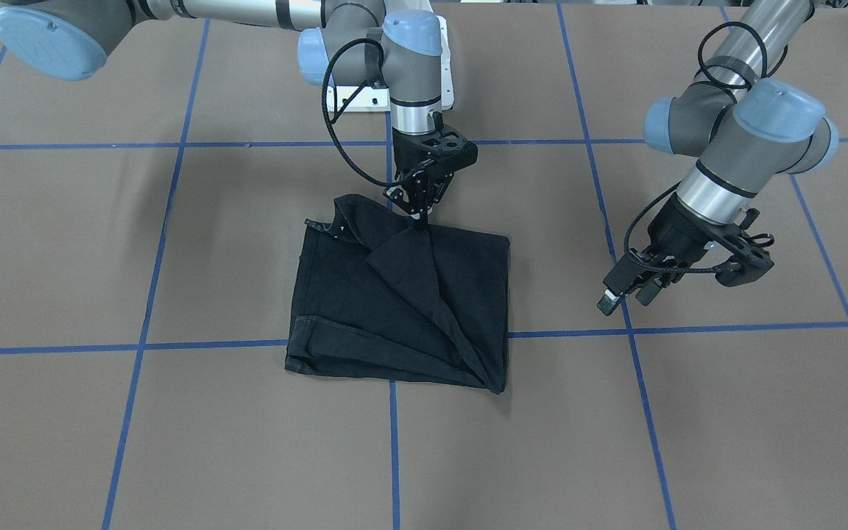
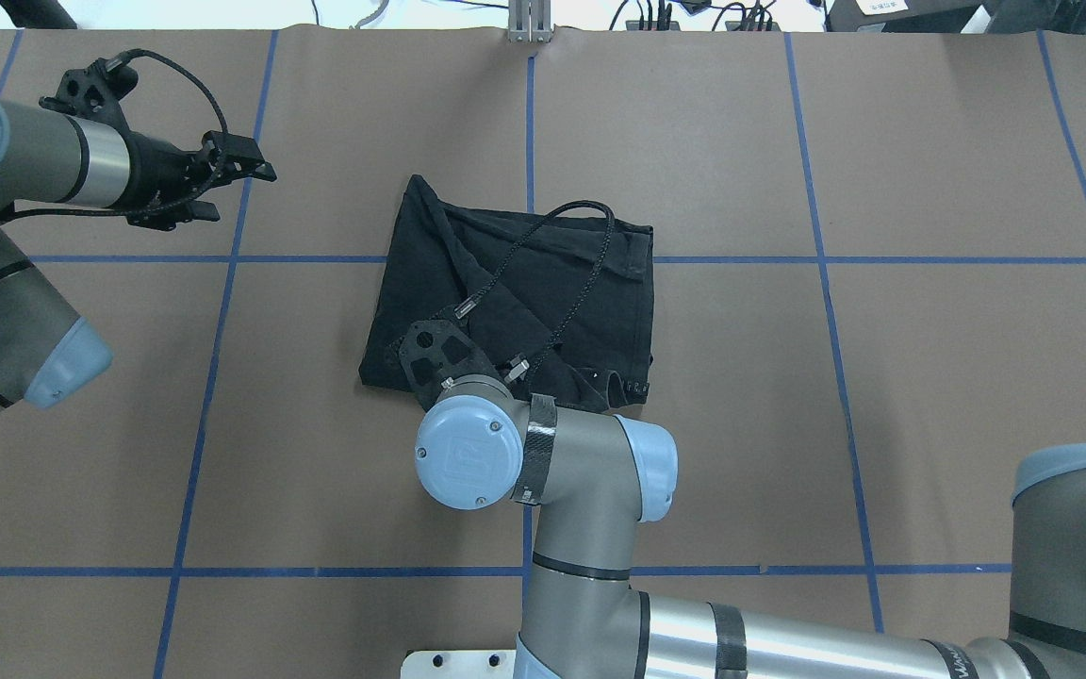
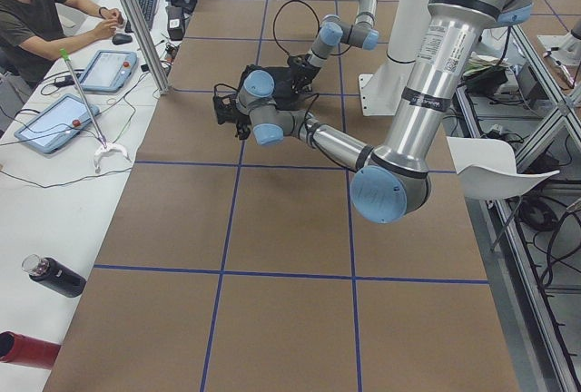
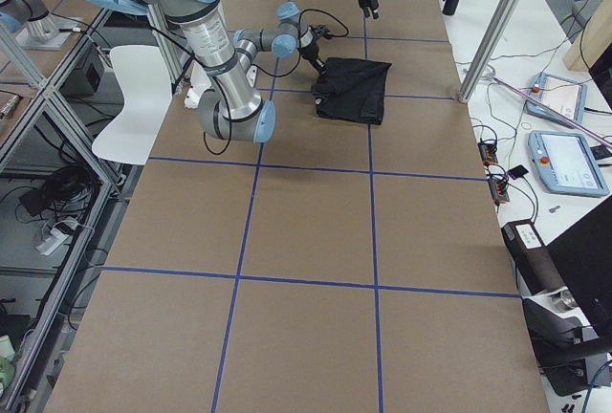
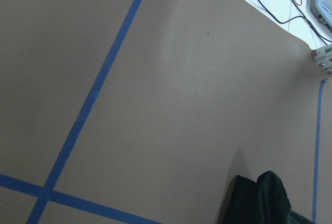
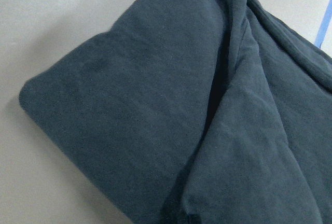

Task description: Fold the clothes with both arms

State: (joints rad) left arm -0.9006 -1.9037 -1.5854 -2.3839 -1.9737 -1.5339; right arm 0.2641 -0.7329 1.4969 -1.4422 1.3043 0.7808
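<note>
Right gripper [image 1: 422,219] is pinching the black T-shirt's [image 1: 394,309] 12 o'clock edge in the front-facing view. Lying mid-table [image 1: 174,258], the near-square bundle is pointing its collar to 11 o'clock, its crease running toward 5. Left gripper [image 1: 626,298] is hovering at 3 o'clock, fingers spread.

Six cameras are watching one brown table [image 2: 882,424].
The overhead camera is looking down from one long side, the front-facing one steeply down from the opposite side, both sharing the black T-shirt [image 1: 350,309]. Two side cameras are looking along the table from its ends, far back, each taking in the white desk [image 3: 54,220]. The left wrist camera is hanging high, catching just a shirt corner; the right wrist camera is sitting close, fabric filling its frame.
</note>
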